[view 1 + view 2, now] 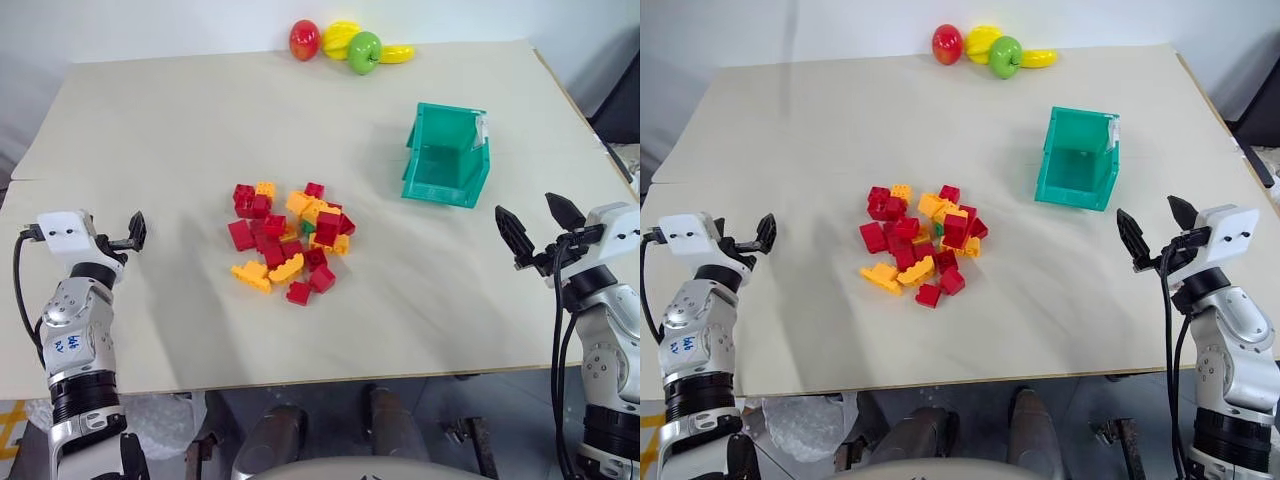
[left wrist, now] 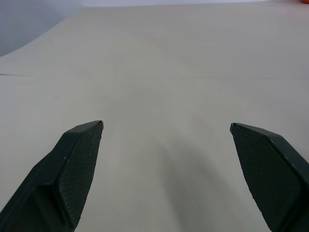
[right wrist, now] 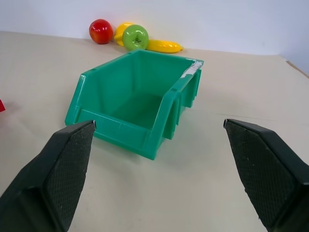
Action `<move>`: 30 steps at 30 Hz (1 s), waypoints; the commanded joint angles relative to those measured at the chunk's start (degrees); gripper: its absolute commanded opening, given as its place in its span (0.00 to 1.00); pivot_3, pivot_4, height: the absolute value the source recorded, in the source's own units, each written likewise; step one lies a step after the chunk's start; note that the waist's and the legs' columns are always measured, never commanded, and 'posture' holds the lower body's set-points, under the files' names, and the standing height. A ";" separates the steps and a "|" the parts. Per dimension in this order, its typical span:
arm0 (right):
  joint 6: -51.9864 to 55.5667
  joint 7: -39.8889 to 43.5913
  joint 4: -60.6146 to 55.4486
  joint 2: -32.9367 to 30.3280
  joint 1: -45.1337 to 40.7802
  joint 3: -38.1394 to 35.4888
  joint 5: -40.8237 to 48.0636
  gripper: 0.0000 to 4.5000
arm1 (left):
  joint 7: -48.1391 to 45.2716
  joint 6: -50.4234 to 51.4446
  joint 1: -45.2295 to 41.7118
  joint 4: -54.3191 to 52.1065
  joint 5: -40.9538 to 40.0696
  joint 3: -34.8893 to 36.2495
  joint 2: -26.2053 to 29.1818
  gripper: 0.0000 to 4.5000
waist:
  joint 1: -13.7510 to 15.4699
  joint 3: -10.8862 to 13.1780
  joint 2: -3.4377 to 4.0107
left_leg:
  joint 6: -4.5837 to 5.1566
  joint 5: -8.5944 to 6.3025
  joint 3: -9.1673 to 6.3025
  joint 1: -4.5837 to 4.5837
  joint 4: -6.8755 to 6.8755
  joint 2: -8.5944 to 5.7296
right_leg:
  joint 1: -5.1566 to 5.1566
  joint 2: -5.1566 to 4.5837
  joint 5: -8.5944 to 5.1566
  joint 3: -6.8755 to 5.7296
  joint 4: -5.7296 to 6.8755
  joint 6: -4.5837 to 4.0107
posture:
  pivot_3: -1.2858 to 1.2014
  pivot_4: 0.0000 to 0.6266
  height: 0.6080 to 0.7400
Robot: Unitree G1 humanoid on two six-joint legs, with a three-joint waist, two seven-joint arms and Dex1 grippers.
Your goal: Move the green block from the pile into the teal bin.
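The pile of red and yellow-orange studded bricks lies at the middle of the tan table. A small sliver of the green block shows among the bricks near the pile's right side, mostly covered by them. The teal bin stands empty to the right of the pile and farther back, and the right wrist view looks into the bin through its sloped opening. My left gripper hovers open well to the left of the pile. My right gripper is open, right of the pile and nearer than the bin.
Toy fruit sits at the table's far edge: a red apple, a green apple and a banana. Bare tabletop lies between the pile and each gripper. The table's front edge runs well nearer than both grippers.
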 commanded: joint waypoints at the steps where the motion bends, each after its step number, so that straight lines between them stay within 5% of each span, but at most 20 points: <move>1: 0.05 0.49 -1.61 -0.79 0.01 -0.46 0.67 0.99 | -1.53 -2.16 -0.75 -1.54 0.34 0.21 1.55 1.00 | 0.00 0.00 0.00 | 0.00 0.00 0.00 0.00 0.00 0.00 | 0.00 0.00 0.00 0.00 0.00 0.00 | 0.52 0.24 1.00; 12: 8.57 2.09 -12.01 -6.39 -2.34 4.50 1.50 0.99 | -14.43 0.65 -2.87 -1.37 -2.77 -1.62 6.92 1.00 | -0.16 0.00 0.00 | -0.01 -0.01 0.05 -0.01 0.00 0.05 | -0.04 0.02 0.02 0.00 0.00 -0.03 | 0.52 0.24 1.00; 19: 22.43 3.05 -22.82 -11.81 -10.01 13.50 6.26 0.99 | -34.99 -7.42 -3.99 -0.87 -6.49 -5.69 9.81 1.00 | -0.04 0.00 0.00 | -0.01 -0.01 0.03 -0.10 0.00 0.10 | -0.06 0.03 0.06 -0.06 -0.12 -0.09 | 0.52 0.24 1.00; 25: 34.02 -3.50 -27.12 -5.42 -23.58 26.98 6.81 0.99 | -53.66 -9.65 -7.60 2.94 -12.23 -8.02 10.27 1.00 | -0.42 0.00 0.00 | -0.03 -0.02 0.06 -0.37 0.08 0.14 | -0.31 0.05 0.14 -0.10 -0.14 -0.12 | 0.52 0.24 1.00; 30: 45.94 -8.62 -23.28 0.20 -32.21 34.00 5.76 0.71 | -64.94 -10.75 -9.11 6.55 -14.98 -8.09 10.90 1.00 | -1.04 0.00 0.00 | -0.02 -0.02 0.07 -0.42 0.09 0.11 | -0.36 0.04 0.15 -0.12 -0.14 -0.13 | 0.52 0.24 1.00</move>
